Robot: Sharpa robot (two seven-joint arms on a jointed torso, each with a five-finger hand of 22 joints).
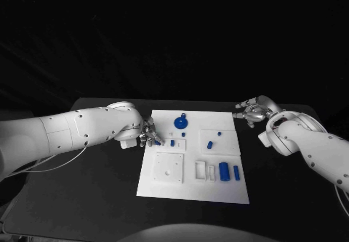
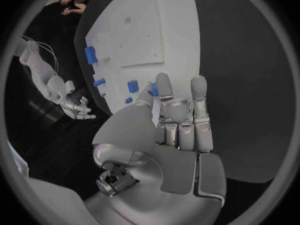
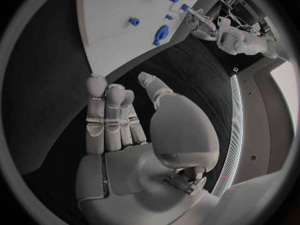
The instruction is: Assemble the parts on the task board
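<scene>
The white task board (image 1: 190,187) lies mid-table. On it are a round blue part (image 1: 180,122), a blue cylinder (image 1: 225,171), a blue bar (image 1: 237,171) and several small blue pieces. My left hand (image 1: 149,136) is at the board's left edge, fingertips at a small blue part (image 1: 158,142). In the left wrist view that part (image 2: 154,89) sits between thumb tip and a straight finger; whether it is gripped is unclear. My right hand (image 1: 251,113) hovers off the board's far right corner with fingers straight (image 3: 109,115) and nothing in it.
The board carries a raised white square block (image 1: 169,167) with a hole and white slotted fixtures (image 1: 204,170) near its front. Black tabletop (image 1: 87,181) surrounds the board. Cables (image 1: 44,164) trail from my left arm.
</scene>
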